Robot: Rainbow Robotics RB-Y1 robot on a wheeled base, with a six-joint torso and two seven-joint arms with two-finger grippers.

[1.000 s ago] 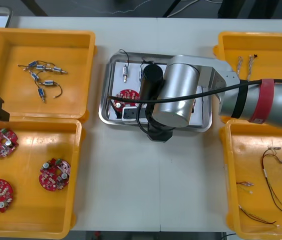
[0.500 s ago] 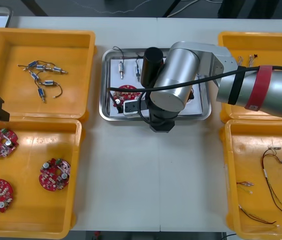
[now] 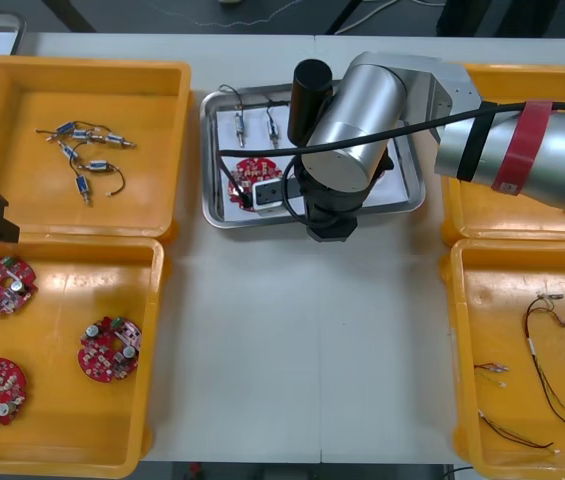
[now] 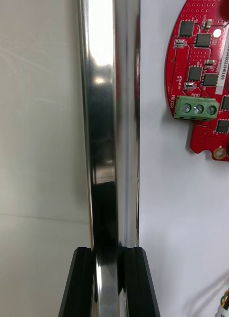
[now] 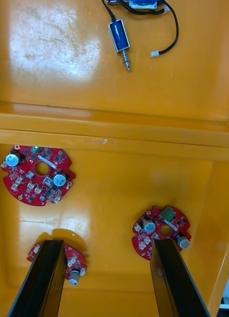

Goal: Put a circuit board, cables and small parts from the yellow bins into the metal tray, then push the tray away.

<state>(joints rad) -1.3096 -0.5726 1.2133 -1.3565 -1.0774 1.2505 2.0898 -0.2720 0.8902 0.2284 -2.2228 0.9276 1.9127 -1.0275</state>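
Right wrist view shows the right gripper (image 4: pixel 107 260) pinching the near rim of the metal tray (image 4: pixel 102 124), which holds a circuit board (image 4: pixel 201 74) and sits between the yellow bins (image 3: pixel 82 232). The pushing step seems to be in hand; next it needs a straight push away. The left gripper (image 5: pixel 107 280) waits with fingers spread above one of them.

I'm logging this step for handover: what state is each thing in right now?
Right gripper: shut on the shiny metal tray's near rim.
Left gripper: open, over a yellow plastic bin.
Round red circuit board: flat inside the tray.
Small metal parts: lying inside the tray.
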